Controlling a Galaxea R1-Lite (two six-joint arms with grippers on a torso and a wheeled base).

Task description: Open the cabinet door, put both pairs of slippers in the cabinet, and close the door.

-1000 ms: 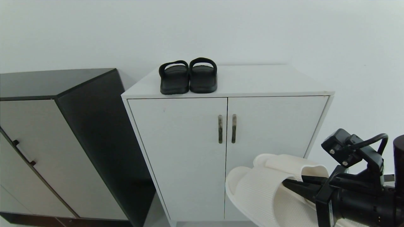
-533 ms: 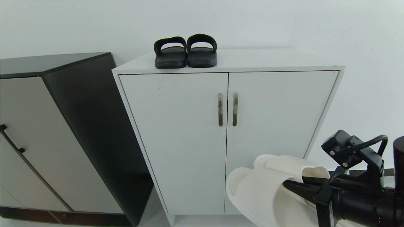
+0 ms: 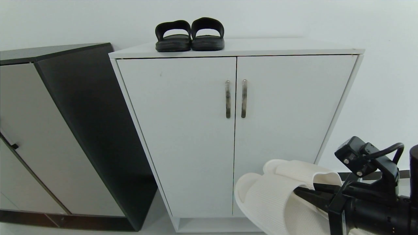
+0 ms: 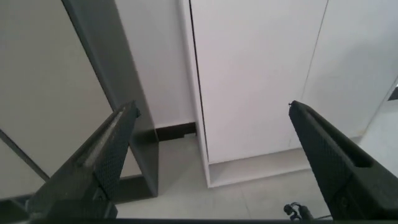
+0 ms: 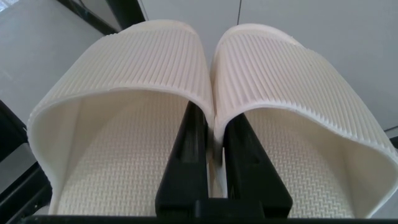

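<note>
1. A dark cabinet [image 3: 81, 130] stands just beside the white cabinet [image 3: 183, 137]; pale floor [image 4: 249, 199] below, plain wall [image 3: 326, 19] behind.
2. The left gripper [image 4: 211, 107] hangs low near the white cabinet's bottom corner, fingers spread wide, empty.
3. The black slippers [image 3: 189, 36] sit paired on the cabinet top; probably light and bendy; best pinched at the touching inner edges.
4. Both doors are shut; the handles [image 3: 235, 99] flank the centre seam; slim, stiff, likely slick.
5. The right gripper [image 5: 214, 134] clamps the cream slippers [image 3: 271, 199] by their inner sides, low before the right door; soft foam, may sag.
</note>
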